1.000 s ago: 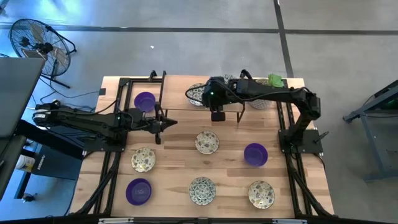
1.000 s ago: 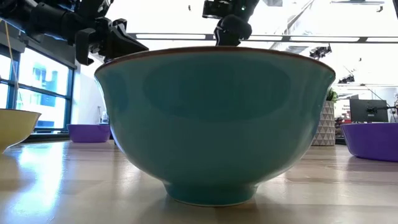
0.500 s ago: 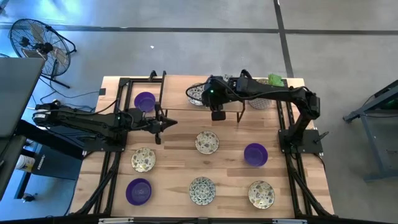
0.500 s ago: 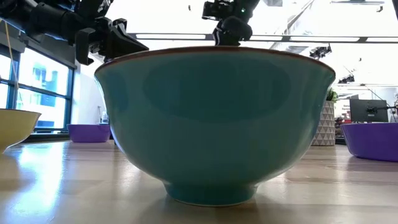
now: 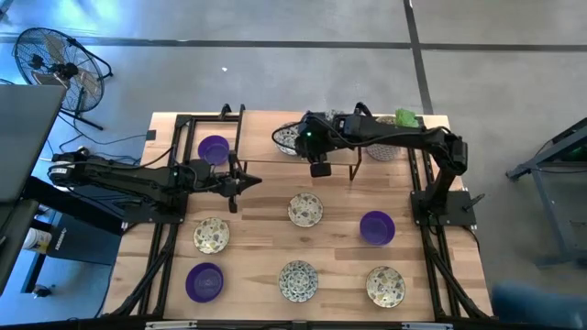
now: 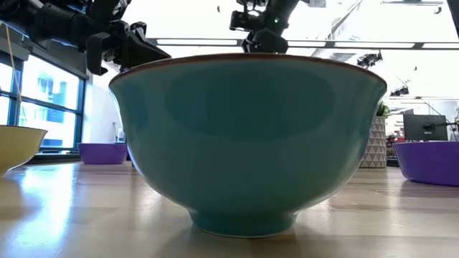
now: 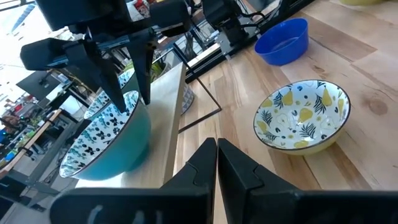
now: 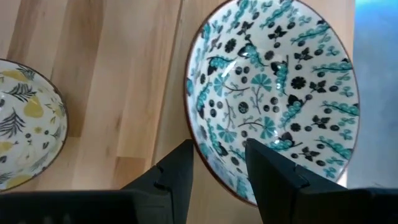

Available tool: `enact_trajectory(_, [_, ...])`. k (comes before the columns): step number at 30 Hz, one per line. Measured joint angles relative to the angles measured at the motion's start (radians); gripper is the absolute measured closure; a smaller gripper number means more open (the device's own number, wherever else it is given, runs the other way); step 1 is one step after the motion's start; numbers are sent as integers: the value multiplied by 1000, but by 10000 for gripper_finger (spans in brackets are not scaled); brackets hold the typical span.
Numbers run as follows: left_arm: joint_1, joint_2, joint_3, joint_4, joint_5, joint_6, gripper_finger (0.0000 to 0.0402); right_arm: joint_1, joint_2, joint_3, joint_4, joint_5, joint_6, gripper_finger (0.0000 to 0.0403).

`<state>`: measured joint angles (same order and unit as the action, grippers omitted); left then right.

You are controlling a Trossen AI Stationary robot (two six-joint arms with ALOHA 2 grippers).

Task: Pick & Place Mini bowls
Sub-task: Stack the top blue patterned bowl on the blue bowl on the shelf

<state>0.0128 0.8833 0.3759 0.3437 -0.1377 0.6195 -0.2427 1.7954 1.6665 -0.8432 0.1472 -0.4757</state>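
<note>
A white bowl with teal floral patterning [image 5: 285, 137] [image 8: 273, 93] is at the table's far middle, under my right gripper [image 5: 318, 167] [image 8: 214, 171], which is partly open. My left gripper [image 5: 241, 181] [image 7: 216, 152] is shut and empty, hovering left of centre. Three purple mini bowls [image 5: 214, 148] [image 5: 377, 227] [image 5: 204, 281] and several cream patterned mini bowls, such as one mid-table [image 5: 305, 209] and one to its left [image 5: 211, 235], stand on their bases. A cream bowl with yellow fruit [image 7: 303, 118] lies ahead of my left gripper. My right gripper is partly open around the teal-patterned bowl's rim [image 8: 208, 163] on the side toward the table's middle. One finger [image 8: 277, 177] is inside the bowl and one [image 8: 174, 177] outside, coming from above and pointing down. The bowl stands on the table, open side up.
A patterned pot with a green plant [image 5: 400, 122] [image 6: 378, 143] stands at the far right. Black frame rails [image 5: 174, 183] [image 5: 424, 192] run along both sides. A large teal bowl [image 6: 247, 143] fills the low view and hides most of the table.
My right gripper has barely moved, and the teal-patterned bowl has stayed in place. The gap between its fingers is not comparable across frames.
</note>
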Motion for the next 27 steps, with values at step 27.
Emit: enact_trajectory(27, [0, 0, 0, -4, 38, -9, 392, -14, 18, 0, 47, -14, -78, 396])
